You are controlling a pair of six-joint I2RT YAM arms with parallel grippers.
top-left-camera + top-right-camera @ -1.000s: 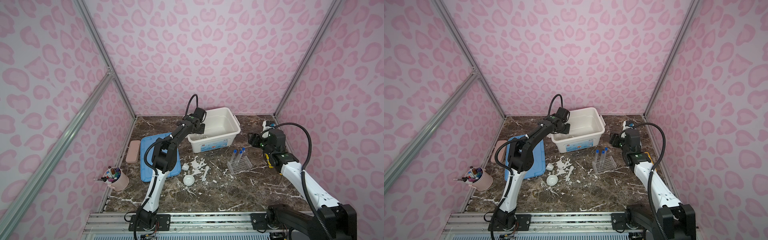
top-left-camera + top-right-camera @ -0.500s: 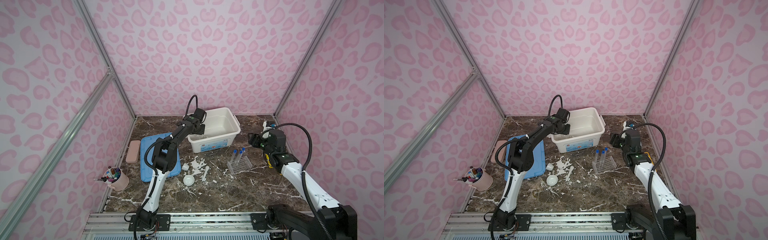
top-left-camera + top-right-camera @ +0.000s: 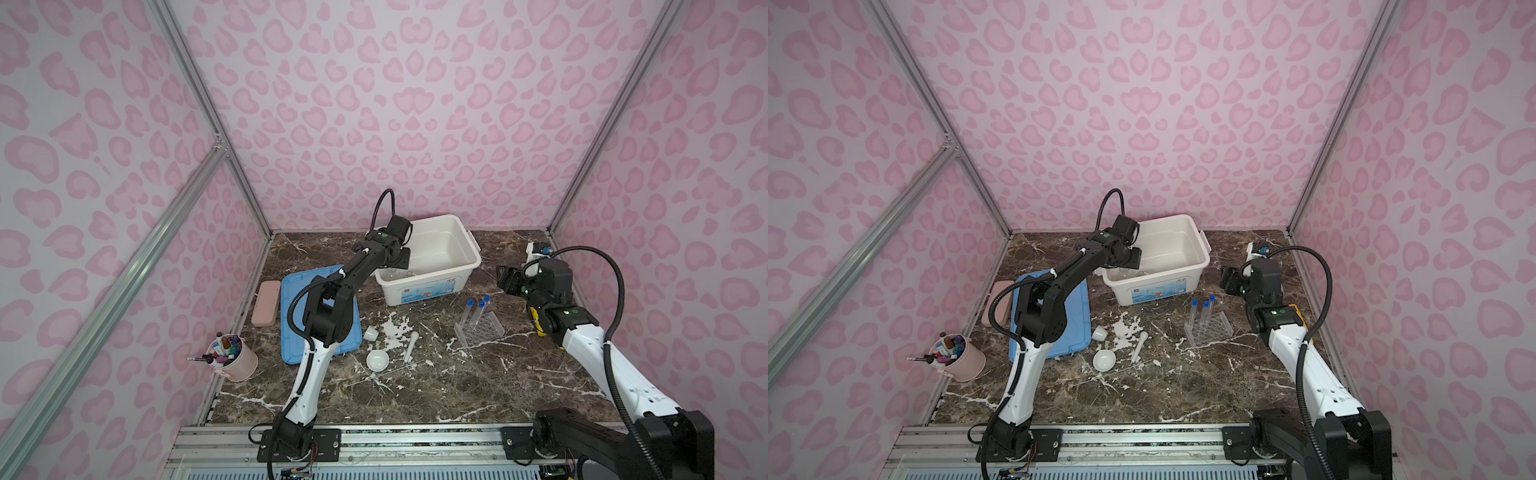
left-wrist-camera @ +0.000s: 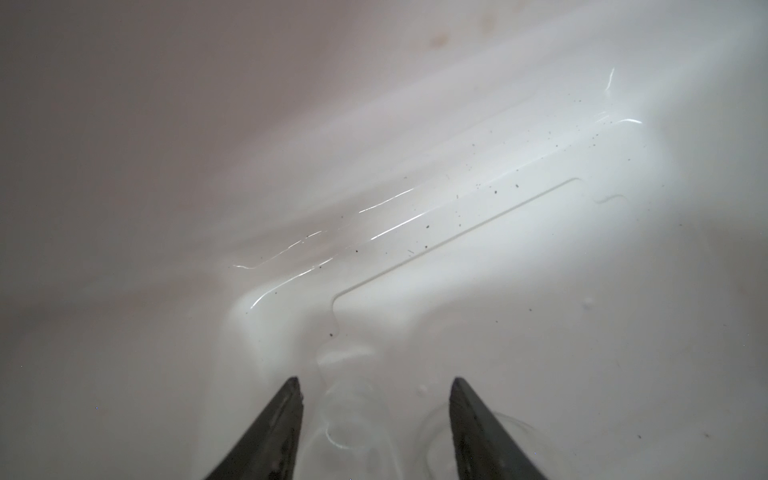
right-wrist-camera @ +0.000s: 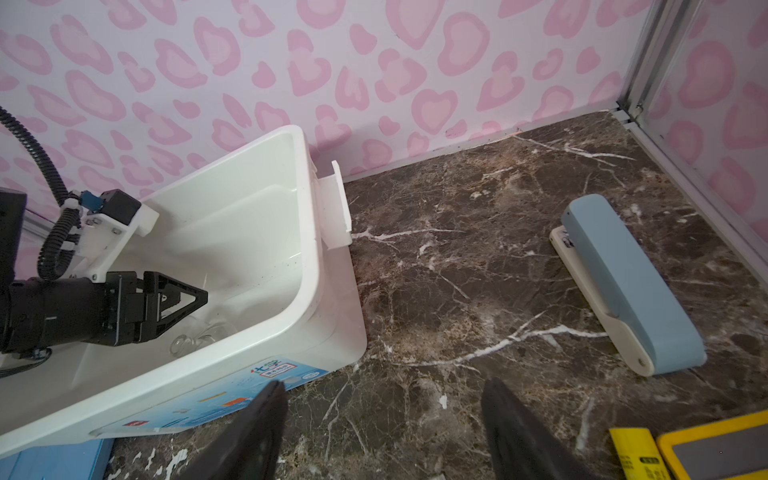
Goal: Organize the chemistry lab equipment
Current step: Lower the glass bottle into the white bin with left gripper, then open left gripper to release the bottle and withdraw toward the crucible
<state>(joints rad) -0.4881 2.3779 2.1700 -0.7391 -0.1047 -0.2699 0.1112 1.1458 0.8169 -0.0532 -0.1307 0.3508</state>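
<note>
My left gripper [image 3: 401, 259] [image 4: 374, 380] is down inside the white bin [image 3: 473, 259] [image 5: 307, 232], jaws open. A clear glass vessel [image 4: 345, 419] [image 5: 195, 338] lies on the bin floor between the fingers with gaps on both sides; flask or beaker, I cannot tell. A second clear rim [image 4: 478, 432] sits beside it. On the table are the clear rack [image 3: 482, 330] with blue-capped test tubes [image 3: 478, 309], a white dish [image 3: 377, 360], a pestle [image 3: 410, 348] and a small cup [image 3: 370, 333]. My right gripper [image 3: 505, 278] [image 5: 382, 384] hangs open over bare marble to the right of the bin, with nothing in it.
A blue lid [image 3: 291, 299] and a pink case [image 3: 266, 303] lie left of the bin. The pink cup of pens [image 3: 232, 359] stands at front left. A blue and white stapler-like tool [image 5: 623, 282] and the yellow calculator [image 5: 706, 453] lie near the right wall.
The left gripper's jaws have spread apart inside the bin, letting go of the glass vessel. Neither arm has shifted otherwise.
</note>
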